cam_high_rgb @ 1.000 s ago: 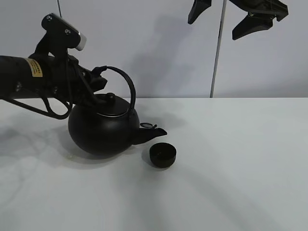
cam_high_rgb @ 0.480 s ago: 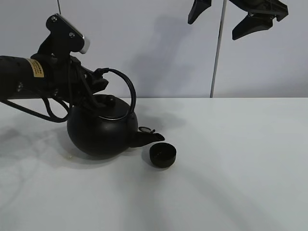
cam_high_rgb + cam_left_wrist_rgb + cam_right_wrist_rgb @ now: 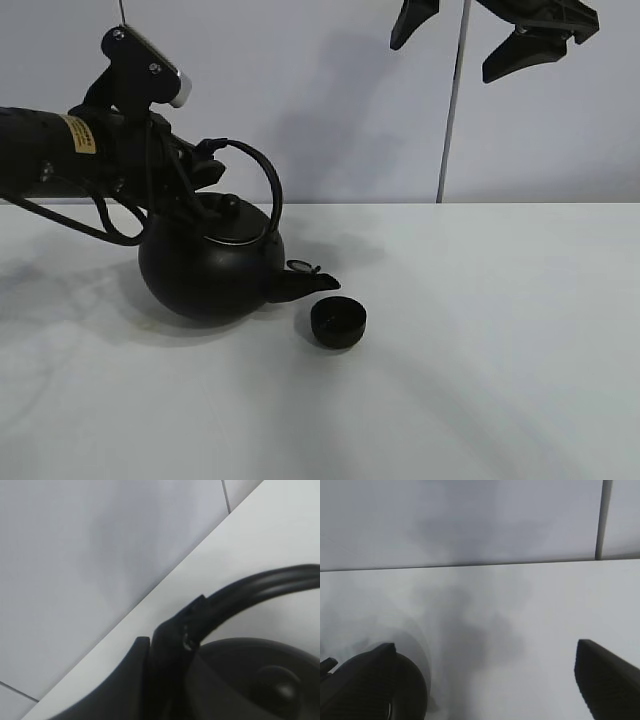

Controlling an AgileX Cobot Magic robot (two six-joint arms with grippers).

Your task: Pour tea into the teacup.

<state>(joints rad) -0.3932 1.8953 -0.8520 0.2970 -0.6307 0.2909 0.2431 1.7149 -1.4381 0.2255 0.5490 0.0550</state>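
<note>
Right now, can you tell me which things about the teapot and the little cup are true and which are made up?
1. The teacup stands on the table close to the kettle spout. True.
2. The right arm's jaws are holding the teacup. False: they hang high above the table, open and empty.
3. The left arm's jaws are shut on the kettle's arched handle. True.
4. The kettle has lost its lid. False: the lid with its round knob sits on top of the kettle.
</note>
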